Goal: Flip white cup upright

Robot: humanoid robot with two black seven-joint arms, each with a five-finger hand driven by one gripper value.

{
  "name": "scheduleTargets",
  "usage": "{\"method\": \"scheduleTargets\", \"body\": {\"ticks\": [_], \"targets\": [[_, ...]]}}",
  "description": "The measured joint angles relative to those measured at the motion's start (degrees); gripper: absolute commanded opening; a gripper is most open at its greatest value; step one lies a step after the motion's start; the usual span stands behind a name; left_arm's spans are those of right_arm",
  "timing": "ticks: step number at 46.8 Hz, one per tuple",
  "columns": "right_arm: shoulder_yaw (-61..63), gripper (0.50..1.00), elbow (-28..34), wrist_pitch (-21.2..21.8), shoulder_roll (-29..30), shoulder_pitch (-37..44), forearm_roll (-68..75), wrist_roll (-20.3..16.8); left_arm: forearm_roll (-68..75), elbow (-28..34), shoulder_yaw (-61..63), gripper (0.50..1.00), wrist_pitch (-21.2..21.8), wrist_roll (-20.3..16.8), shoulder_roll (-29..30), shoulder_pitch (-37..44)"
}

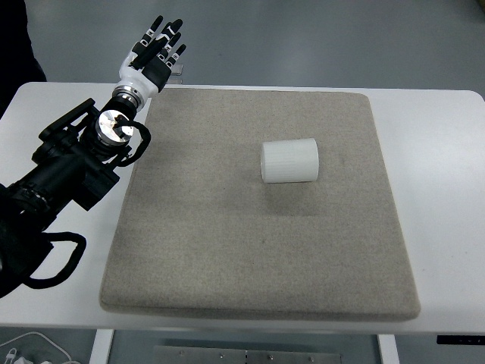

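A white ribbed cup (289, 161) lies on its side on the grey felt mat (227, 250), a little right of the mat's middle, its axis running left to right. My left hand (160, 47) hovers at the mat's far left corner, fingers spread and holding nothing, well away from the cup. Its black arm comes in from the lower left edge. No right arm shows.
The mat covers most of a white table (443, 197), with bare strips at the left and right. Black cables loop by the left arm at the near left (57, 262). Grey floor lies beyond the table's far edge.
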Motion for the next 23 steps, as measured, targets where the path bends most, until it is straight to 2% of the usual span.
{"method": "scheduleTargets", "body": {"ticks": [23], "targets": [[0.0, 0.93, 0.0, 0.0, 0.0, 0.0, 0.0, 0.0, 0.0, 0.0, 0.1, 0.994, -0.4, 0.1, 0.0, -0.4]]}}
